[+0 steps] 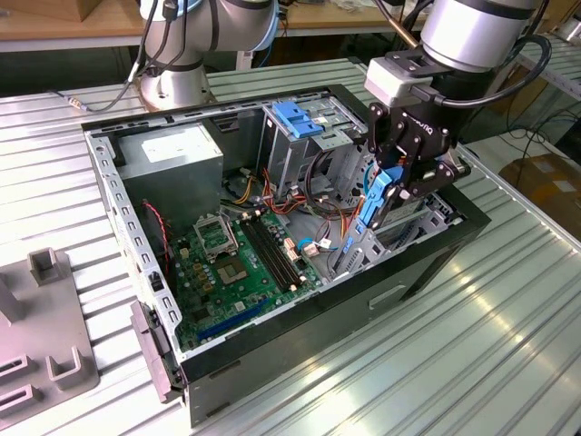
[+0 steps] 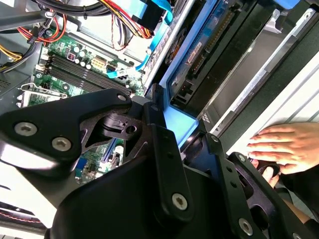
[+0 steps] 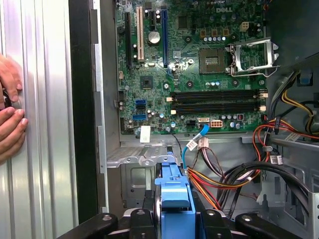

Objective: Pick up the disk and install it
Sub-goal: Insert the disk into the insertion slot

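Note:
My black gripper (image 1: pixel 392 193) hangs over the open computer case (image 1: pixel 436 259), on the side at the exterior view's right, shut on the disk (image 1: pixel 371 205). I hold the disk on edge, its bright blue carrier rail pointing down into the drive bay beside the motherboard (image 1: pixel 238 263). In the first wrist view the blue carrier (image 3: pixel 174 191) sits between my fingers (image 3: pixel 147 206), above the grey bay floor. The second wrist view shows the disk's dark underside and blue rail (image 2: pixel 207 47) running away from my linkage.
A person's hands (image 3: pixel 10 117) rest on the ribbed table just outside the case wall, also seen as a hand (image 2: pixel 284 147). Inside are a light-blue latch block (image 1: pixel 295 118), a grey box with white label (image 1: pixel 172 154) and loose cables (image 3: pixel 234 174). A grey fixture (image 1: pixel 45 345) stands at the exterior view's left.

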{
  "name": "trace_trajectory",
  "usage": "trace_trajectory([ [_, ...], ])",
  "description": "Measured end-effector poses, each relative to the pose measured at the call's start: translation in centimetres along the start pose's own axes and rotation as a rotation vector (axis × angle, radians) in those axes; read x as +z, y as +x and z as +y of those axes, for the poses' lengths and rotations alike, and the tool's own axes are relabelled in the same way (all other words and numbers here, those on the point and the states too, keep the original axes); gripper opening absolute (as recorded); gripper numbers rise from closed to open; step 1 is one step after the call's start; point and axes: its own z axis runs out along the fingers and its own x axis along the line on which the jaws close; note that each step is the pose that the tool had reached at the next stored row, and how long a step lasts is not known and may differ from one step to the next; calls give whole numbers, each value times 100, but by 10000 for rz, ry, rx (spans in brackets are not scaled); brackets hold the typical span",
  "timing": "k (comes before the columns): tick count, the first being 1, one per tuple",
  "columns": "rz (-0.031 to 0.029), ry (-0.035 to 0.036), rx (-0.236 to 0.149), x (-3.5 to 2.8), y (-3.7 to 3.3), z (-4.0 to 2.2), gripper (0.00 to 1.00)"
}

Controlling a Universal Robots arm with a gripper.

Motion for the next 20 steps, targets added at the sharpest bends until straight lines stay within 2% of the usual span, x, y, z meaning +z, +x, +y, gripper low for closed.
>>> trace_trajectory([
  [3, 0, 0, 0, 0, 0, 0, 37],
  [4, 3, 0, 0, 41, -2, 0, 37],
  [8, 1, 0, 0, 81, -4, 0, 37],
  [11, 0, 0, 0, 137, -7, 1, 37],
  [15, 1, 0, 0, 180, -9, 1, 37],
  [18, 2, 0, 0, 190, -9, 1, 37],
  [19, -8, 1, 0, 195, -10, 1, 38],
  [20, -6, 1, 0, 194, -10, 1, 44],
])
